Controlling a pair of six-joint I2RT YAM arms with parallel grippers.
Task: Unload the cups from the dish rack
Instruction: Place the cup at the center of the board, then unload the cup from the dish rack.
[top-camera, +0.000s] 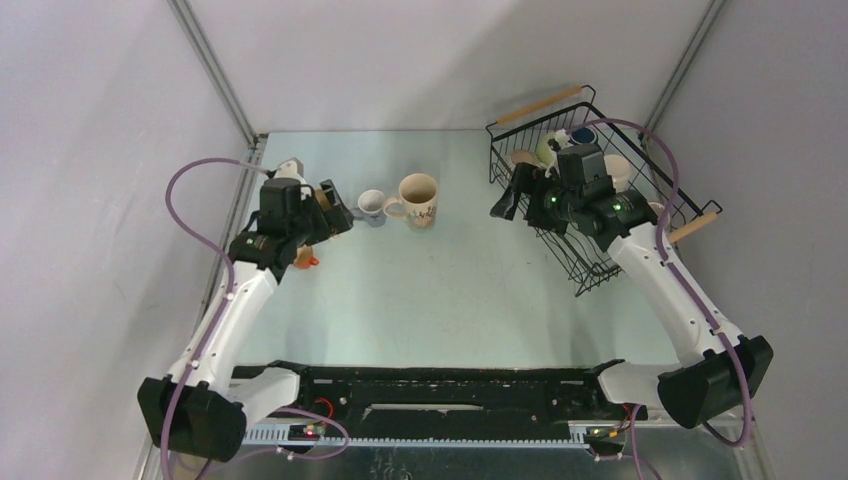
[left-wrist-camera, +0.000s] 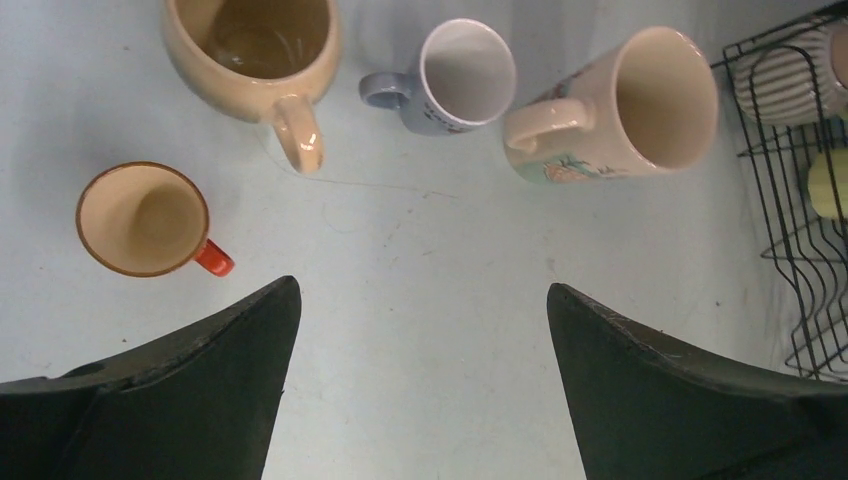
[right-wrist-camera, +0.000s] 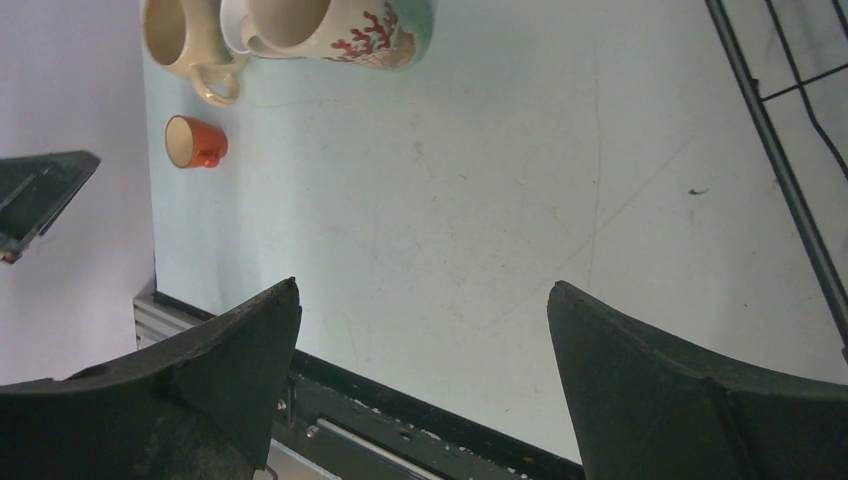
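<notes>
Left hand (left-wrist-camera: 422, 285) hung released, jaws wide and empty, over the worktop (left-wrist-camera: 430, 340). Right hand (right-wrist-camera: 425, 284) was spread just as wide beside the dish rack (top-camera: 585, 262). Past the left hand stood an orange-handled cup (left-wrist-camera: 142, 218), then a tan mug (left-wrist-camera: 250, 45), white mug (left-wrist-camera: 465, 75) and floral mug (left-wrist-camera: 640, 100). A ribbed beige cup (left-wrist-camera: 790, 75) sat in the rack, far right.

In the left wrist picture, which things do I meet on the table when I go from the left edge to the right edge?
small cup with a red handle → large tan mug → white mug with a blue handle → cream printed mug → dish rack
</notes>
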